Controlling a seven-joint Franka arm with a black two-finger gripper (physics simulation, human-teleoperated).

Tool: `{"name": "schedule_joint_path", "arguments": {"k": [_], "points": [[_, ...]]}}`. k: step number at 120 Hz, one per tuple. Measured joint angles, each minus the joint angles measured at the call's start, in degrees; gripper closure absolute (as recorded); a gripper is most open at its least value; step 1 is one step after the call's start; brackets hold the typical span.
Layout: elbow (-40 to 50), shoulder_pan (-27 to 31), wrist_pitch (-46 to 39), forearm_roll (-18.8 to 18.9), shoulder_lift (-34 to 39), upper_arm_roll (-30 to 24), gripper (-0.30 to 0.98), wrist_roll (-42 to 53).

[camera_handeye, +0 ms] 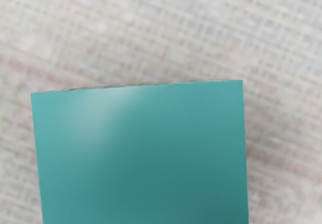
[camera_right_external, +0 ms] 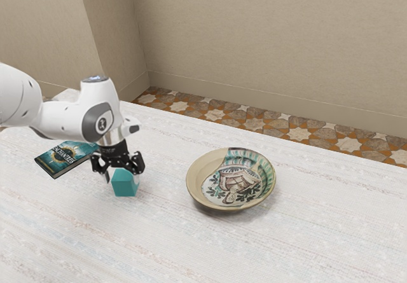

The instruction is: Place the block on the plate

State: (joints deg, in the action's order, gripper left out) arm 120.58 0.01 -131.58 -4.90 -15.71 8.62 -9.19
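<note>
The tool [camera_right_external: 123, 175] stands spread about the block [camera_right_external: 125, 186] on the tabletop [camera_right_external: 305, 232], lower left in the exterior view; closing off-centre or too high could tip it or let it slip.

There was one block [camera_right_external: 125, 184] in all, seen in both the exterior view and the wrist view, and one plate [camera_right_external: 191, 186], with the block lying at nine o'clock from it in the exterior view. That view also had one book [camera_right_external: 62, 158], at about ten o'clock from the block, making three loose things of three kinds, one of each, on one table [camera_right_external: 305, 232]. The robot's share came to one arm [camera_right_external: 60, 119], entering from about ten o'clock of the plate, and one gripper [camera_right_external: 123, 176] with two fingers [camera_right_external: 107, 177].
</note>
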Motion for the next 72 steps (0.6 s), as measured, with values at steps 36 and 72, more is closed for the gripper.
{"name": "schedule_joint_path", "arguments": {"k": [36, 72], "points": [[0.0, 0.2, -3.1, -1.0, -1.8, 0.0, 0.00, 0.9], [-0.5, 0.3, -5.5, -2.5, -3.4, 0.0, 0.00, 2.4]]}}
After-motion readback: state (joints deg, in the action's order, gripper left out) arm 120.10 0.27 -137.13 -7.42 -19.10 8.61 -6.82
